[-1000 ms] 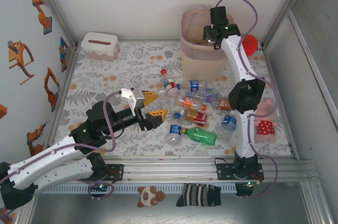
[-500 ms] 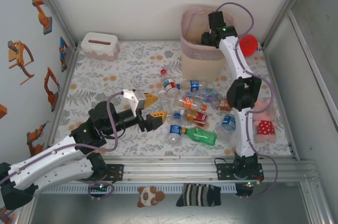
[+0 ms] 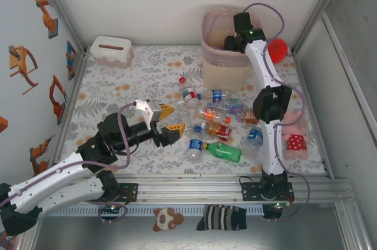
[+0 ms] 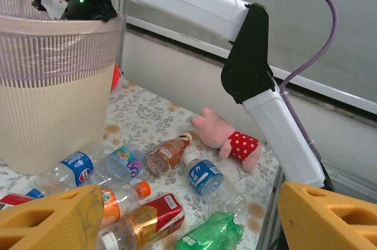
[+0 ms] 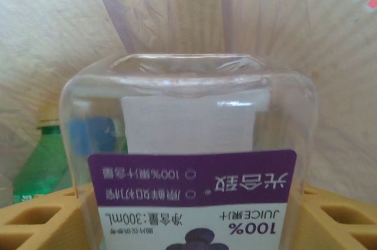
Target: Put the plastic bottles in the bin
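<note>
- Floral-patterned table (image 3: 118,94), walled in white, carries the bin (image 3: 225,67) at its far side and the loose plastic bottles (image 3: 215,121) heaped in the middle, between the two arms.
- The right gripper (image 3: 232,42) hangs over the bin's mouth, letting go of a clear juice bottle (image 5: 188,144) with a purple label. Both flanks of the bottle meet the yellow fingers (image 5: 35,220).
- That bottle's long axis runs straight out from the gripper, base leading, pointing down into the lined bin, where a green bottle (image 5: 36,161) lies. By the look of it, the drop needs only that the fingers part further.
- The left gripper (image 3: 175,118) stands spread wide with nothing between its fingers, well above the table. The heap lies just ahead of it, toward the right arm's side, so it is the nearer arm.
- Closest in its wrist view are an orange-capped bottle (image 4: 121,198) and a red-labelled bottle (image 4: 152,217), both lying flat with their long axes slanting across the line of approach.
- A grasp there would probably call for a wrist turn, so that the fingers straddle a body crosswise.
</note>
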